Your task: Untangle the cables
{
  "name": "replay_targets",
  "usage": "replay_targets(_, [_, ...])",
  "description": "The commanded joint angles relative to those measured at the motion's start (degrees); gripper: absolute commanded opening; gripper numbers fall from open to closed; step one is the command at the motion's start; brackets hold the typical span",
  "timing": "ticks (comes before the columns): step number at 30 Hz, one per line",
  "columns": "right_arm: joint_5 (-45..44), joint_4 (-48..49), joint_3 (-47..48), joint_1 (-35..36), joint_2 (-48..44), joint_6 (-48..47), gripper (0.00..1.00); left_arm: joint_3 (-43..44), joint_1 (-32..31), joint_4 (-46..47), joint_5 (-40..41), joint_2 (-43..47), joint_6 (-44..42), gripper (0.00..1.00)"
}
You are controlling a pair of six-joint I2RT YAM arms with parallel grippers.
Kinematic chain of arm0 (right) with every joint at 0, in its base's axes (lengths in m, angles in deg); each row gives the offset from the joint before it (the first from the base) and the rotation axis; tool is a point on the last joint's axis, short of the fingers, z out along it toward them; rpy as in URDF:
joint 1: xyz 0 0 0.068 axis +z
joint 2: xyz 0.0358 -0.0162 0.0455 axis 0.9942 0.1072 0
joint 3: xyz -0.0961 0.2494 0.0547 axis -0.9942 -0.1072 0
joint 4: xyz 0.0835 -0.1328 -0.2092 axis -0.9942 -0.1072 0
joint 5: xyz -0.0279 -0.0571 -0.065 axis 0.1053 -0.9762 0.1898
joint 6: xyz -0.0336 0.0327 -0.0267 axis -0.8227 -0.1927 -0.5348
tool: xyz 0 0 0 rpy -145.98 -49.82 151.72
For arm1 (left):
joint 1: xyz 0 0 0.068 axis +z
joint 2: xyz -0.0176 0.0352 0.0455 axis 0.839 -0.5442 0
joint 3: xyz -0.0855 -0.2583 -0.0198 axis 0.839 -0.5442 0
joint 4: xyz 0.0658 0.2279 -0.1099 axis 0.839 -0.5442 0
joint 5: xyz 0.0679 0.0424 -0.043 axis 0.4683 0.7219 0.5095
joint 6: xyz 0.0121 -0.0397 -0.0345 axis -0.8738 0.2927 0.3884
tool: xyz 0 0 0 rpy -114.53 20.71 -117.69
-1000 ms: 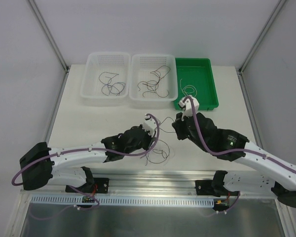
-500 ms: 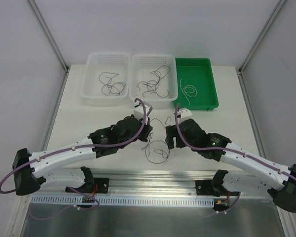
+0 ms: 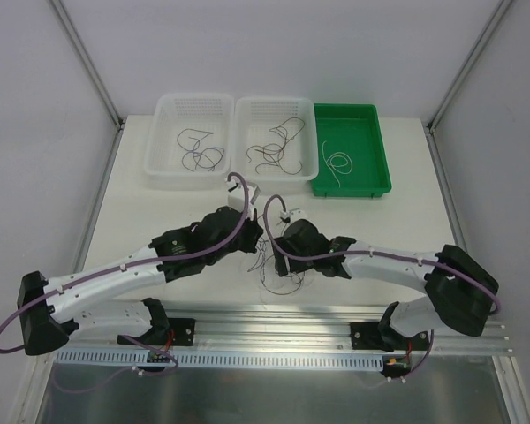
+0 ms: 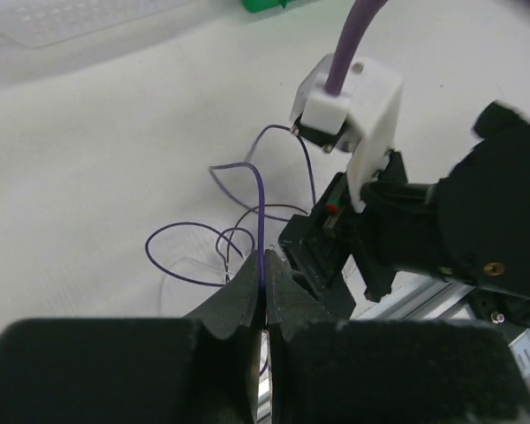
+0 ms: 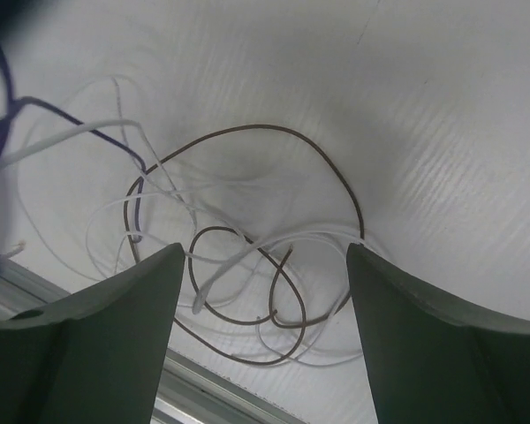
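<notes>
Right gripper [image 5: 263, 265], back from the green tray [image 3: 367, 141], hangs open over the cable clump [image 5: 238, 238]; left gripper [image 4: 265, 265] pinches a purple strand [image 4: 260, 203], ready for separating.

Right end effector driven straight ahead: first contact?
Likely the tangled clump of thin brown and white wires, centred under the open right end effector, on the white table; depth unclear.

Left fingers [image 4: 243, 291] pinched tight, tips together; right fingers [image 5: 97, 336] spread wide, pointing downward
</notes>
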Motion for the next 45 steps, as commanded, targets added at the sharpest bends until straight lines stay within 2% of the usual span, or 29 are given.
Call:
replay_targets(1, [0.3, 5.7, -0.4, 1.0, 3.7, 2.0, 0.77, 2.4, 1.5, -0.2, 1.8, 3.7, 1.3, 0.00])
replay_targets(5, [-1.2, 5.9, -0.6, 1.1, 6.9, 2.5, 0.62, 2.7, 3.4, -1.6, 1.6, 6.6, 0.8, 0.00])
replay_targets(6, [-1.9, 5.0, -1.1, 1.2, 7.1, 2.8, 0.52, 2.7, 4.1, -2.1, 1.6, 7.2, 0.5, 0.00])
replay_targets(8, [-4.2, 3.9, -1.6, 1.2, 6.9, 3.7, 0.40, 2.9, 6.2, -3.6, 1.5, 9.4, 0.0, 0.00])
replay_targets(9, [-5.2, 2.3, -1.9, 1.1, 6.5, 3.7, 0.28, 2.9, 7.1, -4.1, 1.5, 10.0, -0.2, 0.00])
replay_targets(10, [-6.2, 1.3, -2.2, 1.2, 6.0, 4.0, 0.20, 3.1, 8.0, -4.7, 1.3, 10.8, -0.7, 0.00])
replay_targets(12, [-9.7, -2.0, -2.6, 1.1, 4.5, 4.0, 0.07, 3.3, 11.1, -6.7, 1.1, 12.6, -1.3, 0.00])
replay_targets(14, [-12.2, -4.2, -3.5, 0.3, 3.1, 4.2, 0.01, 3.8, 14.1, -8.4, 1.4, 14.2, -2.0, 0.00])
replay_targets(20, [-14.7, -11.6, -8.2, -6.8, -5.5, 5.9, 0.01, 5.6, 18.5, -14.9, 5.8, 17.7, -5.6, 0.00])
replay_targets(25, [-15.6, -17.7, -9.2, -13.3, -14.0, 6.4, 0.01, 6.0, 21.5, -19.7, 13.2, 19.6, -7.5, 0.00])
replay_targets(28, [-15.3, -21.1, -8.2, -15.8, -18.7, 5.3, 0.01, 5.5, 22.7, -21.2, 13.4, 20.5, -6.8, 0.00])
replay_targets(33, [-8.9, -21.1, -5.4, -14.4, -22.2, 1.1, 0.17, 4.4, 22.7, -21.0, 5.0, 18.7, -4.2, 0.00])
replay_targets(34, [-8.2, -20.6, -4.7, -14.0, -22.7, 0.0, 0.24, 4.2, 22.7, -21.0, 3.8, 18.1, -3.5, 0.00])
replay_targets(35, [-7.1, -19.8, -4.3, -12.4, -23.3, -0.6, 0.39, 4.0, 22.7, -20.8, 0.5, 17.3, -2.8, 0.00])
replay_targets(38, [-5.2, -16.9, -2.7, -7.8, -25.3, -3.7, 0.58, 2.8, 22.7, -19.1, -6.5, 15.8, -0.3, 0.00])
replay_targets(39, [-4.9, -15.8, -2.2, -6.4, -25.7, -4.6, 0.60, 1.7, 22.7, -18.1, -11.6, 15.5, 0.3, 0.00])
replay_targets(42, [-2.6, -10.1, -1.0, -2.6, -24.9, -8.2, 0.71, -0.9, 22.6, -14.4, -18.4, 14.8, 3.2, 0.00])
replay_targets(45, [2.2, -2.5, -1.0, -1.8, -21.2, -11.2, 0.73, -2.6, 22.7, -13.0, -19.8, 15.1, 4.9, 0.00])
